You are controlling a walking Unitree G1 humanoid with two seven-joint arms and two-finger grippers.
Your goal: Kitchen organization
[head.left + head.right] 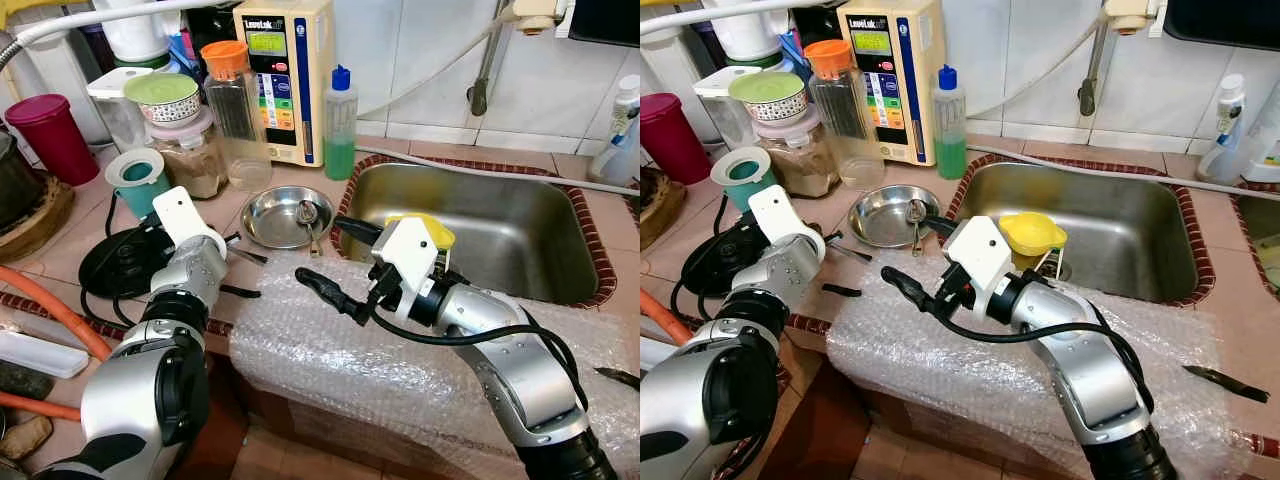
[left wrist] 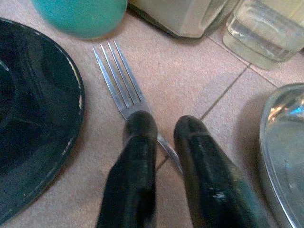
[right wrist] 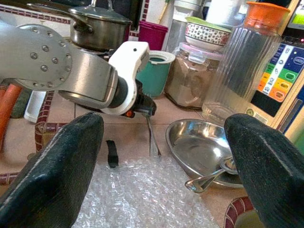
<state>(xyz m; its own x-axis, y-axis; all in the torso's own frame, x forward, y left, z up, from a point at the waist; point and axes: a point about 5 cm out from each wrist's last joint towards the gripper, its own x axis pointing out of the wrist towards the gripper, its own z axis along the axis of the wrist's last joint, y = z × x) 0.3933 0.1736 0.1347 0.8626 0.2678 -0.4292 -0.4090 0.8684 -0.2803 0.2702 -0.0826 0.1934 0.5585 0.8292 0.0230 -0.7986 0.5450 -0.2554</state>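
Your left gripper (image 2: pixel 161 142) has its fingers slightly apart over the fork (image 2: pixel 121 80) on the table (image 2: pixel 190 71); your right gripper (image 3: pixel 164 156) hovers, fingers wide apart.

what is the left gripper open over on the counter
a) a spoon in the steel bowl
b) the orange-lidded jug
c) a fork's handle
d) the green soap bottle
c: in the left wrist view the left gripper has its two black fingers slightly apart over the handle of the fork, whose tines lie on the tiled counter between the black plate and the steel bowl.
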